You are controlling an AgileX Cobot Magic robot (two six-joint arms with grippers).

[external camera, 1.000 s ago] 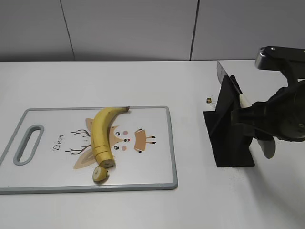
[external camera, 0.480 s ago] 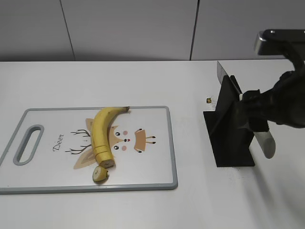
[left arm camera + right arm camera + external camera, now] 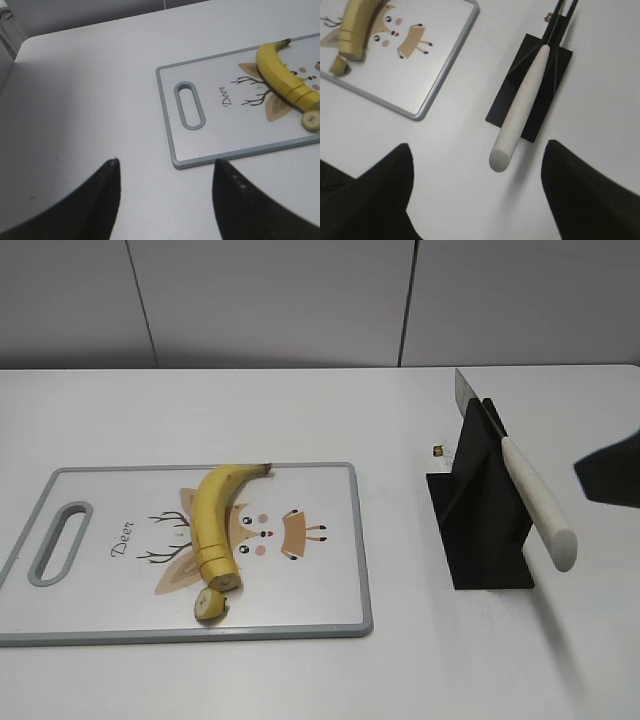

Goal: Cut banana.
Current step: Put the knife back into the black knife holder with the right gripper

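The yellow banana [image 3: 208, 518] lies on the cutting board [image 3: 330, 480], stem at the back, cut end at the front, with a small slice [image 3: 210, 605] just below it. It also shows in the left wrist view [image 3: 281, 75] and the right wrist view [image 3: 356, 25]. The knife [image 3: 535, 505], with a white handle, rests in a black stand [image 3: 488, 540]. My right gripper [image 3: 477, 145] is open and empty, back from the handle end [image 3: 501, 155]; only a dark part shows in the exterior view [image 3: 610, 478]. My left gripper [image 3: 167, 161] is open and empty over bare table by the board's corner.
The board's handle slot [image 3: 60, 540] is at its left end. A small brown object [image 3: 438, 450] lies on the table behind the stand. A grey wall runs along the far table edge.
My right gripper has drawn back from the knife handle to the right edge of the exterior view. The knife stays in the stand. The banana and slice have not moved.
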